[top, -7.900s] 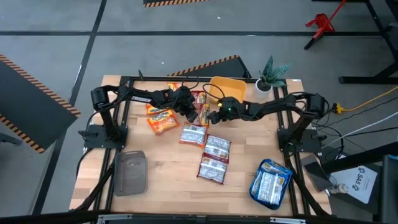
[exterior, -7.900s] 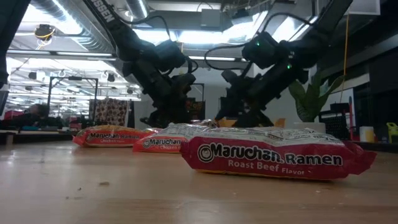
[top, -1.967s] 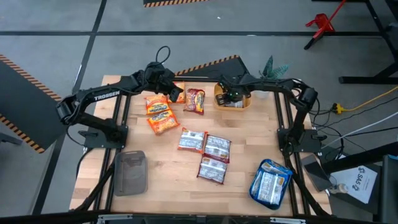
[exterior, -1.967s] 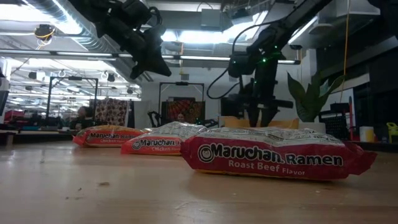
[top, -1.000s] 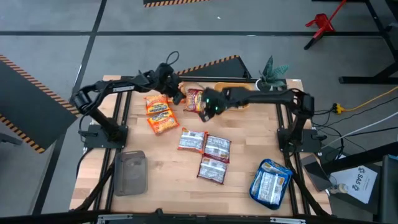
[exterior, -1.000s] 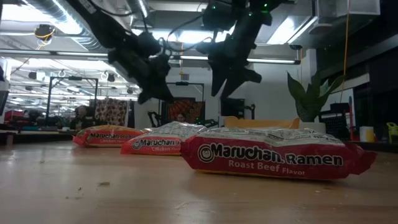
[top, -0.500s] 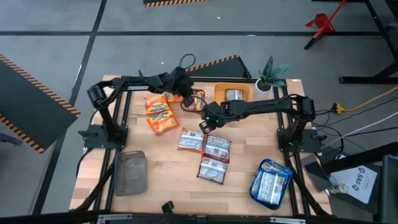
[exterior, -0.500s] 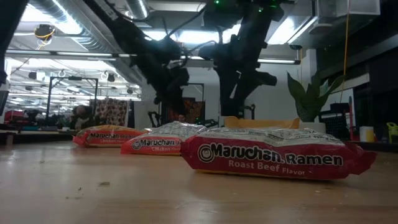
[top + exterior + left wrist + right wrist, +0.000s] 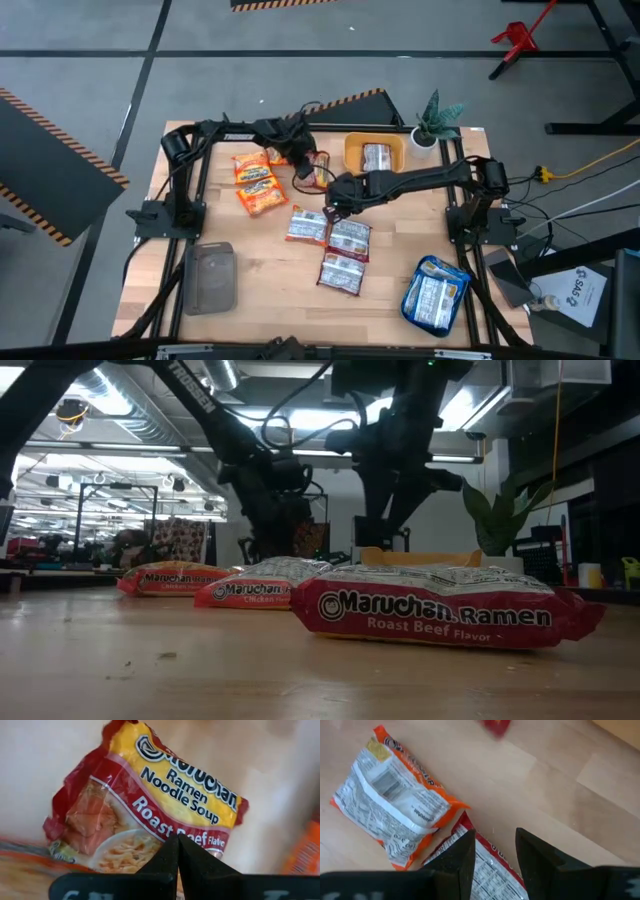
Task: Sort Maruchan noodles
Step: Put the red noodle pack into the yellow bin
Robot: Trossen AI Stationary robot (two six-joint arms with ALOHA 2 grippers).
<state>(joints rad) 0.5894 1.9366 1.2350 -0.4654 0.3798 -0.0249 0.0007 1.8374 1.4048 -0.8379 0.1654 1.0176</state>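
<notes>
The right gripper hangs with fingers part open, empty, over the red packet mid-desk; it should drop straight, clear of the orange-edged packet beside it. The left gripper, fingers shut and empty, hovers at the beef packet. Open desk lies toward the front.

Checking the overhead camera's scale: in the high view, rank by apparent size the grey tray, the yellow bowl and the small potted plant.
1. Grey plastic tray, largest.
2. Yellow bowl, holding a noodle packet.
3. Small green potted plant, smallest, though close to the bowl.
</notes>
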